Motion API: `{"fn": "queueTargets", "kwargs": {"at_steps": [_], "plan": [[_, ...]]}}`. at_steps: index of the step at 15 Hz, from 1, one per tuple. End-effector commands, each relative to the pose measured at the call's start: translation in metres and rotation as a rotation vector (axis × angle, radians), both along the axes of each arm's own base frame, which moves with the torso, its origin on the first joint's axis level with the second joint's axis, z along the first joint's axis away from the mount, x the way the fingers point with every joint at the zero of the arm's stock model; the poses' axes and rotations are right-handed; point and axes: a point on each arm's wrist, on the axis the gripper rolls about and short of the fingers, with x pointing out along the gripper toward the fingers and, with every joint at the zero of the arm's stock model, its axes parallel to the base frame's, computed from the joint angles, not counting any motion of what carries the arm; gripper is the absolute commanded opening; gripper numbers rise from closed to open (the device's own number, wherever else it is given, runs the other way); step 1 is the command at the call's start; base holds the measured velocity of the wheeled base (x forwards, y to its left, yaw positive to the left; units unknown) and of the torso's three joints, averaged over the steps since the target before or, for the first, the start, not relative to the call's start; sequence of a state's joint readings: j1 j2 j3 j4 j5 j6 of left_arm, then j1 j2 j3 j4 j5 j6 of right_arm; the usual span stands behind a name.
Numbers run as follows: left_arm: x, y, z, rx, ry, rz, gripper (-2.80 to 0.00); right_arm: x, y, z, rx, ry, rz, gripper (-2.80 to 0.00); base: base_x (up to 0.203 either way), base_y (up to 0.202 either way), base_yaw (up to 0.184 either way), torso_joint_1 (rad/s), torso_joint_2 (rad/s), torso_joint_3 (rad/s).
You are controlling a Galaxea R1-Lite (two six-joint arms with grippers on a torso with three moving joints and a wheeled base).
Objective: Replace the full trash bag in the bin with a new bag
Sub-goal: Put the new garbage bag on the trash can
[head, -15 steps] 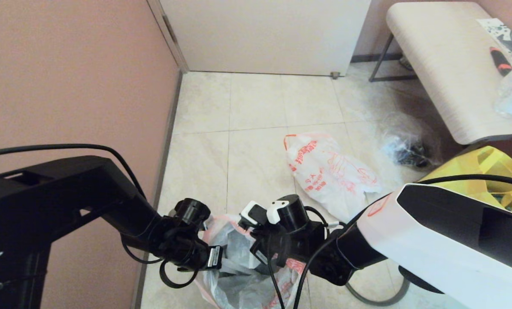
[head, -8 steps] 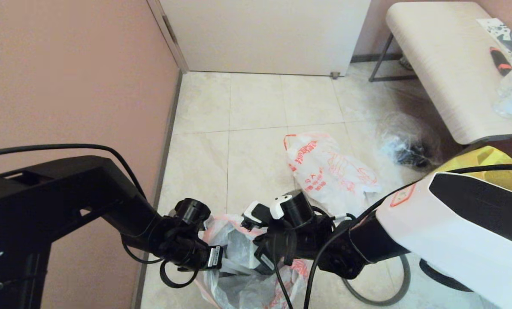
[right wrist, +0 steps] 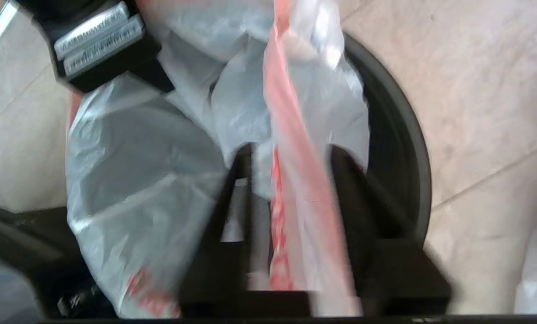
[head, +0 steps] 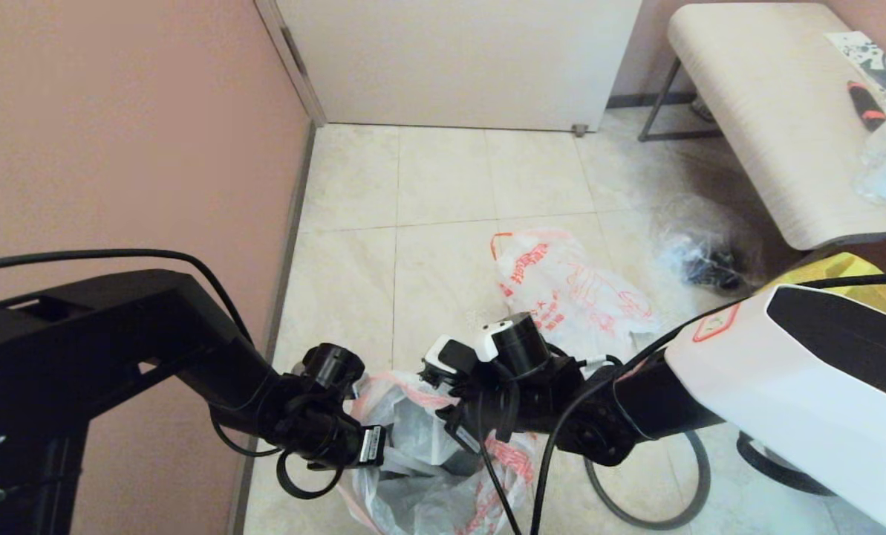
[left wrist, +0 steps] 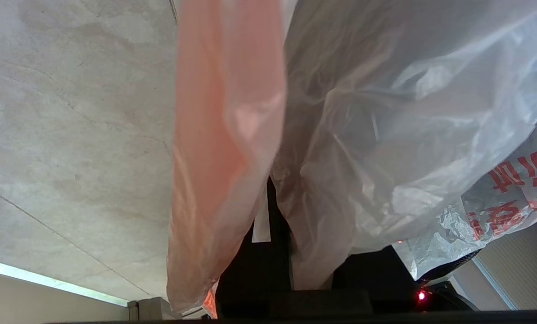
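Tiled floor [head: 443, 186]: bag [head: 413, 475], translucent white, red-lettered, in bin [right wrist: 403, 148]. Left gripper [left wrist: 273, 225] pinches its orange handle; right gripper [right wrist: 291, 180] fingers spread, handle between. Second bag [head: 569, 290] at one o'clock.

The right hand [right wrist: 291, 180] straddles the bag's [right wrist: 128, 180] orange-red handle [right wrist: 291, 148] (fingers parted) above the bin [right wrist: 403, 162].

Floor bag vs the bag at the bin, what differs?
The new bag lies flat on the floor, untouched. The full trash bag sits in the bin, between the left tool and the right tool. Both are white with red lettering and orange-red handles.
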State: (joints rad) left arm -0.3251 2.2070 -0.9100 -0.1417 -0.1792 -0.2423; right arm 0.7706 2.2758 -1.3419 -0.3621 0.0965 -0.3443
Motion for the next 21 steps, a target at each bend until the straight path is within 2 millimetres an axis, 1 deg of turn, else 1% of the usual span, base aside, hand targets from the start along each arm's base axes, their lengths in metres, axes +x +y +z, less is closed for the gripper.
{"fn": "queueTargets", "kwargs": {"at_steps": [1,4,7,10,14,15,17,21], "plan": [[0.000,0.000,-0.001,0.000,0.002,0.001,-2.80,0.010,0.001,-0.009,0.001,0.007,0.011,0.00,0.000,0.000,0.000,0.000,0.00,0.000],[0.000,0.000,-0.001,0.001,0.004,0.000,-2.80,0.017,-0.003,-0.020,-0.027,-0.009,0.078,0.00,0.000,0.000,0.000,0.000,0.00,0.000],[0.000,0.000,-0.002,0.002,0.004,-0.001,-2.80,0.033,-0.004,-0.024,-0.024,-0.039,0.099,0.00,0.000,0.000,0.000,0.000,0.00,0.000],[0.001,0.000,-0.002,0.003,0.005,0.001,-2.80,0.037,-0.003,-0.027,-0.017,-0.032,0.121,0.00,0.000,0.000,0.000,0.000,0.00,0.000],[0.002,0.000,-0.006,0.022,0.006,0.006,-2.80,0.040,-0.005,-0.036,-0.006,0.008,0.158,0.00,0.000,0.000,0.000,0.000,0.00,0.000],[0.002,0.000,-0.006,0.022,0.006,0.007,-2.80,0.041,-0.005,-0.036,-0.001,0.013,0.168,-2.80,0.000,0.000,0.000,0.000,0.00,0.000],[0.002,0.000,-0.006,0.021,0.006,0.006,-2.80,0.041,-0.004,-0.036,0.000,0.020,0.172,-2.80,0.000,0.000,0.000,0.000,0.00,0.000],[0.002,0.000,-0.006,0.022,0.006,0.005,-2.80,0.039,-0.005,-0.037,0.009,0.085,0.198,-2.80,0.000,0.000,0.000,0.000,0.00,0.000]]}}
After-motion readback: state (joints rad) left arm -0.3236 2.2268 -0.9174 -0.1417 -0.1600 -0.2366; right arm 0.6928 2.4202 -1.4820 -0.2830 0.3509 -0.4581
